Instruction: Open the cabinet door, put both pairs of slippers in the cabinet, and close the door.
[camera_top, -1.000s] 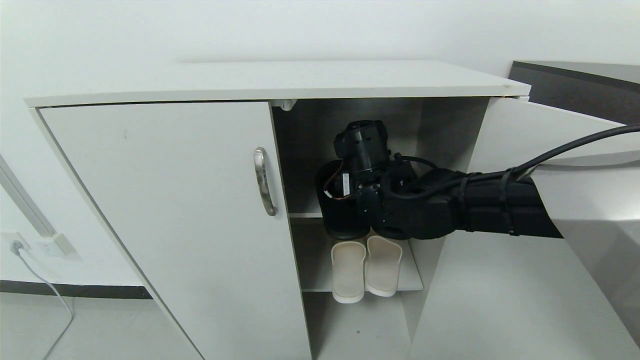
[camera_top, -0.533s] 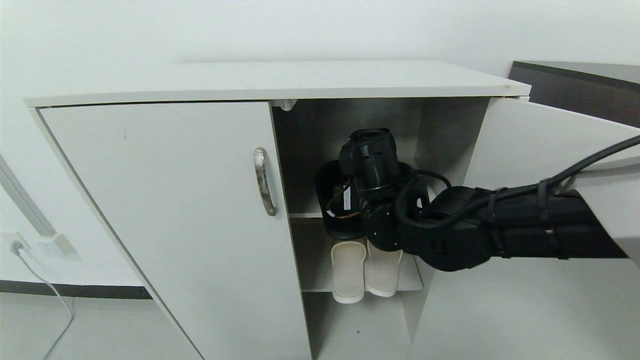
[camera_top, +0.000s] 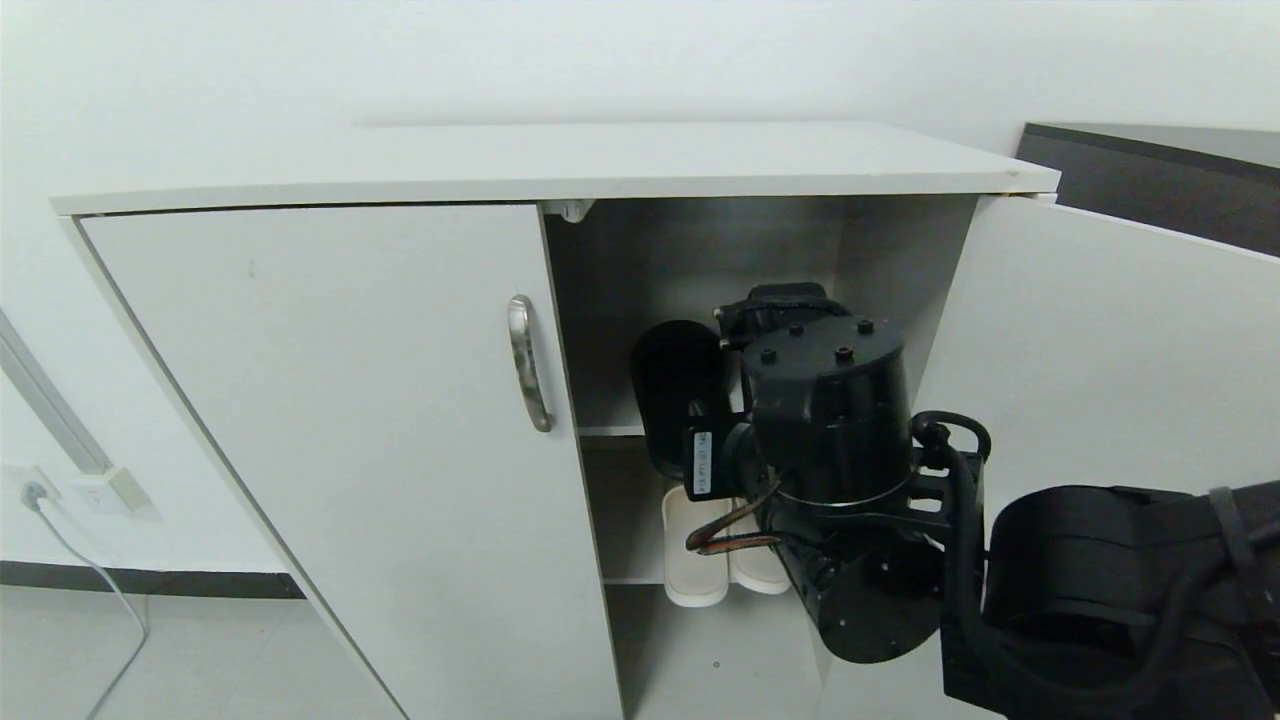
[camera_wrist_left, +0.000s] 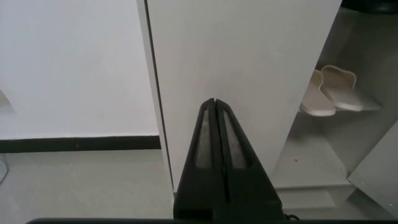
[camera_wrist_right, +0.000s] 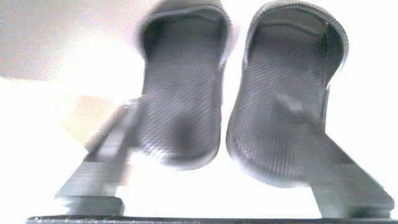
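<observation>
Two pairs, both shelved: black slippers (camera_top: 678, 390) on the upper shelf (camera_top: 610, 431) at frame centre, white slippers (camera_top: 695, 578) on the lower shelf (camera_top: 625, 560) directly beneath, heels overhanging its front edge. Hands: right gripper (camera_wrist_right: 206, 106) spread wide, holding nothing, facing the black pair; left gripper (camera_wrist_left: 214, 106) pressed closed, empty, before the closed door (camera_top: 330, 400). Hazards, as judged: the bulky right wrist, low in the opening, could clip the white heels and drag them out; overhanging heels could keep the open door (camera_top: 1100, 340) from seating. Materials: slippers moulded, foam-like, black footbeds finely ribbed, white ones smooth; cabinet (camera_top: 560, 160) matte white laminate, flat panels; handle (camera_top: 527, 362) curved bright metal.
</observation>
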